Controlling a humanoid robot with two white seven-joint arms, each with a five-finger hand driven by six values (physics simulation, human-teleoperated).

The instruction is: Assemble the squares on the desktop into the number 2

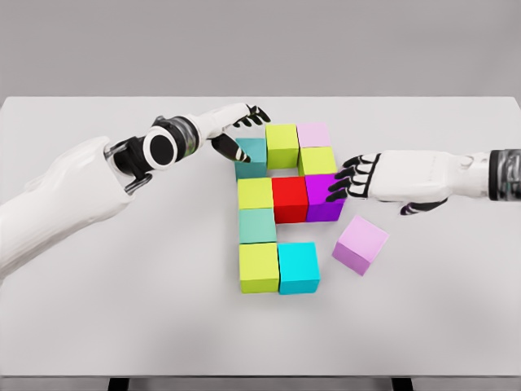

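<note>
White tabletop [98,326] against a grey backdrop, carrying eleven cubes. Counted by colour: four lime, two teal, one pale pink, one red, one purple, one cyan, one lilac.

Left hand [232,130] reaching in, fingers loosely extended, holding nothing; thumb tip down against the upper teal cube [249,156]. Just beyond those fingertips: lime cube [282,145] and pale pink cube [314,134].

Right hand [366,179] flat, fingers spread, gripping nothing; fingertips touching the purple cube [323,198]. Just above them, another lime cube [317,160]. Past the purple, away from the fingers: red cube [289,199], then lime cube [255,193]. Below that, second teal cube [257,226], lime cube [259,267], cyan cube [299,267].

Lilac cube [360,244] loose, tilted, just under the right palm, apart from the rest.
</note>
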